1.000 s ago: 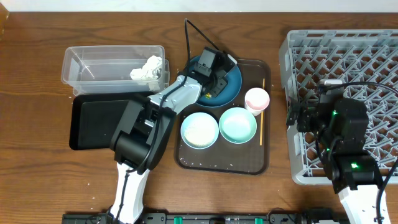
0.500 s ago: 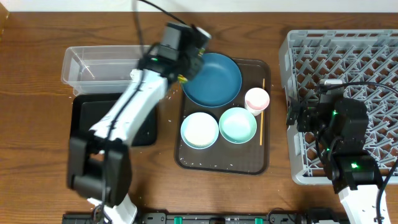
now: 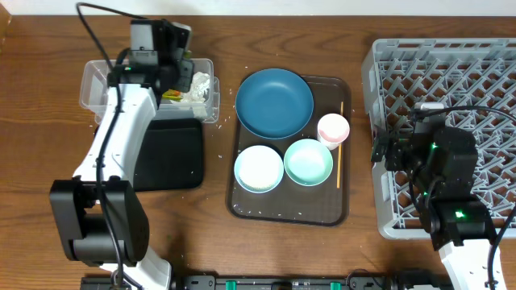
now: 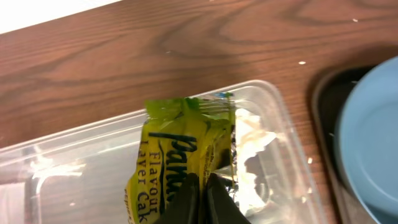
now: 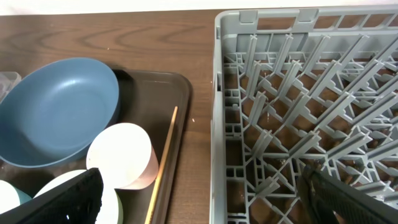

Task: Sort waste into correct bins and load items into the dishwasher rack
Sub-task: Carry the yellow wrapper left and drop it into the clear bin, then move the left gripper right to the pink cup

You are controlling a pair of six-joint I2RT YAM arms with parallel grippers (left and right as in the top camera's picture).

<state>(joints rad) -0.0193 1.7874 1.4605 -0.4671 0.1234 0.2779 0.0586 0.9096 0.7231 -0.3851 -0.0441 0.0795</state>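
A crinkled yellow-green snack wrapper (image 4: 177,155) is pinched by the closed left gripper (image 4: 199,190) over the clear tub (image 4: 283,118), beside a white napkin (image 4: 252,146); the right gripper (image 5: 205,199) is held wide, empty.

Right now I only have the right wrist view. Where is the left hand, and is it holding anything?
Observer: The left hand is over the clear tub, shut on the yellow-green wrapper.
Operator: Anything else in that tub?
Observer: Crumpled white napkins, at its right end beside the wrapper.
Operator: And where is the other bin?
Observer: The black tray lies right beside the tub, on the robot's side of it.
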